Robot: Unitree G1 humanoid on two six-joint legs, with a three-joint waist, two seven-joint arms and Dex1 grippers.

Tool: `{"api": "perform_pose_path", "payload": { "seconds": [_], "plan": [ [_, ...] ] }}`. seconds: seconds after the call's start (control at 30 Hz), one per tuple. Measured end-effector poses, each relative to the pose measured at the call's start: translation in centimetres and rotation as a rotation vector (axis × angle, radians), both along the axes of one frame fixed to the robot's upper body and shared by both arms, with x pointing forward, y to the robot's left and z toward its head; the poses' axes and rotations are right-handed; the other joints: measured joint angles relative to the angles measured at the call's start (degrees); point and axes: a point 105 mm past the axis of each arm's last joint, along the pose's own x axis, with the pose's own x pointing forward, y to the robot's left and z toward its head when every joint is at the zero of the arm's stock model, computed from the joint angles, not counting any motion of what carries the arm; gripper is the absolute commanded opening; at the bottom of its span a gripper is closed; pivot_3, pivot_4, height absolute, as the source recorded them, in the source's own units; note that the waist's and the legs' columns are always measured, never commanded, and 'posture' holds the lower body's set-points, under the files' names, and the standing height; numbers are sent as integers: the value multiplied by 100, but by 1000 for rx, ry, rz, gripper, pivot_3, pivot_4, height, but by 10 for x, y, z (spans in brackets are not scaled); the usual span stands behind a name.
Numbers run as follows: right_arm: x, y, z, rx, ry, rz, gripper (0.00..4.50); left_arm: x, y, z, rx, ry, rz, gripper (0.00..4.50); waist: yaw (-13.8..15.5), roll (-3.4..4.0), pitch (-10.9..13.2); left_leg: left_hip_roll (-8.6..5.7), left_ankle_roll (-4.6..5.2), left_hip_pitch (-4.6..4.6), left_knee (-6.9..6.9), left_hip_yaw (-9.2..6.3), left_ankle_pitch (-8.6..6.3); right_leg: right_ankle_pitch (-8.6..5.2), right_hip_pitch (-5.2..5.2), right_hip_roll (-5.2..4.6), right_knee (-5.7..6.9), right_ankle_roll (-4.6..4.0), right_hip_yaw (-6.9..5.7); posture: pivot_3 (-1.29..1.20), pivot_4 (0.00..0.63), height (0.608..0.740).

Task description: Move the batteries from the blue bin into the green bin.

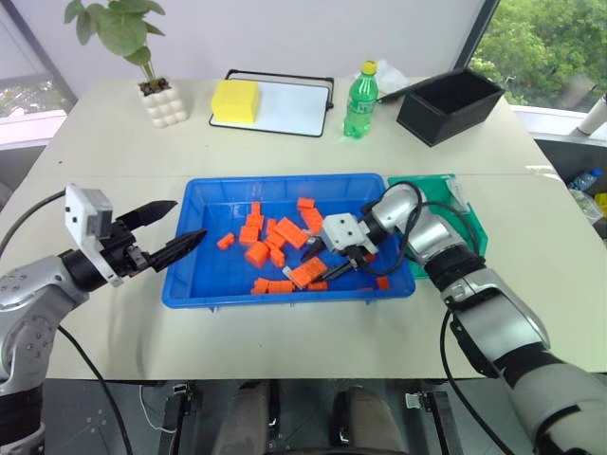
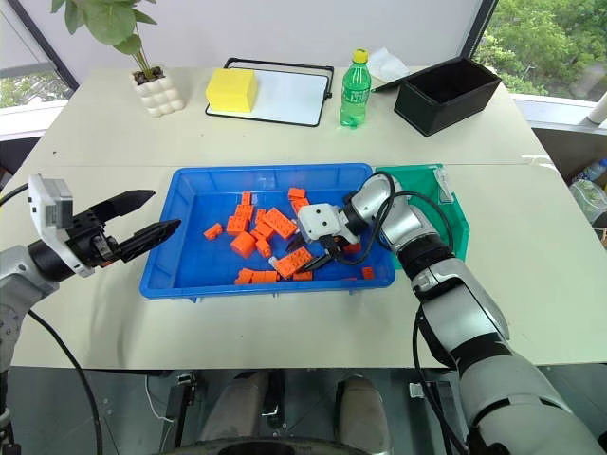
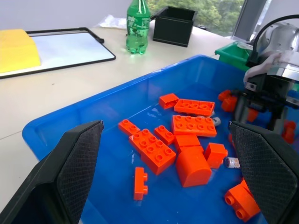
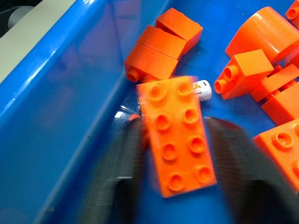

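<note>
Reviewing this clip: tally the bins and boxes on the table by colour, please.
Blue bin: 1
Green bin: 1
Black box: 1
Total: 3

Beige table (image 1: pixel 285 156) w/ white wall behind, windows (image 1: pixel 555 47) both sides showing trees.

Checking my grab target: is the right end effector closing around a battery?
No: an orange block sits between its fingers, and the battery lies beyond it.
</note>
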Motion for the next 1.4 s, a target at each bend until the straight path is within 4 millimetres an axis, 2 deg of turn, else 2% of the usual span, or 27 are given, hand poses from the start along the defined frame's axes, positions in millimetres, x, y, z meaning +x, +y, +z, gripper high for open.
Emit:
{"api": "perform_pose_path", "payload": {
  "seconds": [0.4,0.47,0.63,0.73,0.9,0.93,1.2,1.4],
  "plan": [
    [3,-2,1,-3,1,-23,710,3,1,2,-7,-10,21,4500,1,0,0,0,0,0,-1,0,0,0,-1,0,1,0,0,0,150,739],
    [5,-1,6,4,-9,-31,710,3,1,2,-10,-10,21,4500,-2,0,0,0,0,0,-1,0,0,0,-2,0,1,0,0,0,150,739],
    [-4,19,41,112,7,-6,710,3,-1,1,-11,-8,17,4500,-1,0,0,0,-1,0,-3,-1,0,0,-2,-1,4,0,0,0,150,739],
    [-12,30,49,146,14,8,1565,3,-1,1,-13,-7,15,4500,2,0,0,0,-1,0,-3,-1,0,0,-3,-1,6,0,0,0,150,739],
    [-17,44,30,192,53,-83,4173,3,-2,-1,-25,-8,18,4500,21,-1,0,-4,-1,0,-3,-1,0,0,-3,-4,6,0,1,0,150,739],
    [-16,44,29,192,50,-102,4450,3,-2,-1,-28,-6,20,4500,19,-1,0,-4,-1,0,-3,-1,0,0,-4,-3,7,0,1,0,150,739],
    [-8,48,19,171,40,-195,4450,3,-2,-5,-44,-3,41,4500,5,-1,0,-4,-1,0,-4,-1,0,0,-5,-3,7,0,1,0,150,739],
    [-11,40,8,122,103,-220,4450,3,-1,-8,-38,2,50,4500,12,-1,0,-4,-1,0,-5,-1,0,0,-5,-3,7,0,1,0,150,739]
  ]
}}
